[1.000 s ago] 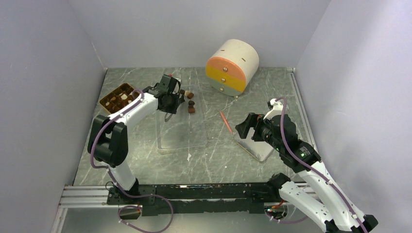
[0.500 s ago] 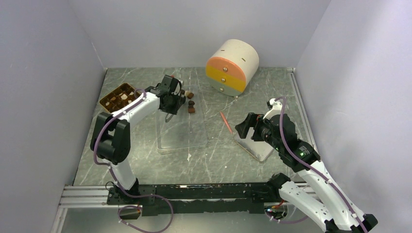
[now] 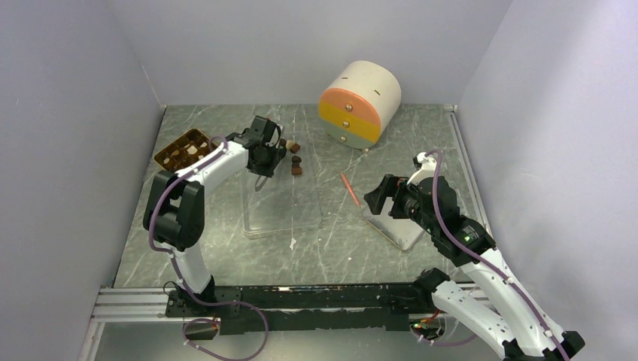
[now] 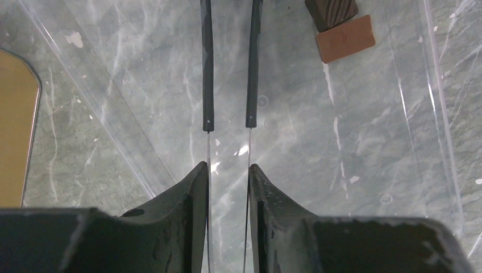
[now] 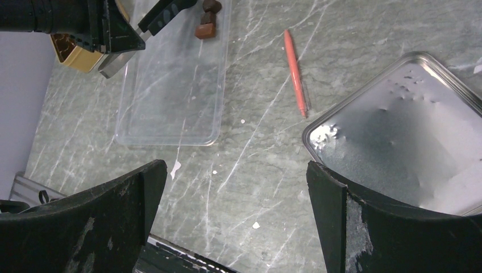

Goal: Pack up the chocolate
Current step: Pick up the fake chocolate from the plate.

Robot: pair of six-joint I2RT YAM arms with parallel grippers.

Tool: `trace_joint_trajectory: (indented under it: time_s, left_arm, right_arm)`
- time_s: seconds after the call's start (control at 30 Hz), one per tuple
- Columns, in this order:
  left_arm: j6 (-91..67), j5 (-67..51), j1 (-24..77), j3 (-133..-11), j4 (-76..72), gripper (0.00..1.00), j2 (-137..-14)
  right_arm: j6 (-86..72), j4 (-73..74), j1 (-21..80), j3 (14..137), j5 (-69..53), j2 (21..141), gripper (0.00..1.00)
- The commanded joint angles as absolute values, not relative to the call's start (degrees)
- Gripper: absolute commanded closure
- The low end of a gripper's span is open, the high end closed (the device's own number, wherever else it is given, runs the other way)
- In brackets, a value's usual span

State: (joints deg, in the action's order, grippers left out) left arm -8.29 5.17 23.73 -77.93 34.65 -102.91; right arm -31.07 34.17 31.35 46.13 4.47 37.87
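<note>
1. At the far-left corner of the table [image 3: 338,241] a golden-brown tray [image 3: 183,148] is seen. Several of its compartments are already filled with chocolate. How many are left free cannot be told.
2. Just right of the tray, the left end effector [image 4: 229,125] is held low over the far end of a clear plastic lid [image 3: 282,207]. Its fingers are drawn nearly together with only a narrow gap left, and a pair of black-tipped metal tongs is gripped between them.
3. Over the last second this end effector has been lowered slightly, and the left arm's elbow has been swung inward. Nothing else on the table has been moved. A reach for the next piece is judged to be under way, so the packing is only partly done.
4. The loose chocolate [image 3: 296,159], a small cluster of dark and mid-brown pieces, lies just right of those fingers, near the far edge and left of the middle. In the left wrist view a ridged dark piece [image 4: 331,11] and a flat mid-brown piece [image 4: 345,38] are seen touching, ahead and to the right of the fingers. A sideways correction and a wider opening would probably be needed.
5. Further right, a cream drum [image 3: 360,94] with orange and yellow fronts stands at the far edge. A thin orange-red stick [image 3: 349,189] lies toward the middle.
6. Near the right edge, the right end effector [image 5: 236,170] is held with its fingers wide apart and empty above a metal tin lid [image 5: 409,131]. No change is seen there.
</note>
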Motion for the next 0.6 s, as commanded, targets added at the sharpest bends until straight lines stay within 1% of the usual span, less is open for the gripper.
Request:
trace_joint_trajectory:
  time_s: [0.0,0.57]
  left_arm:
    - [-7.0,4.1,23.6,-80.8,35.4,0.72,-101.1]
    - [-9.5,6.9,23.5,-78.1,42.3,0.73,-92.7]
  right_arm:
    - [-30.6,32.2,31.7,47.0,5.4,37.5,0.01]
    - [-31.1,31.7,31.7,46.5,4.5,37.1,0.01]
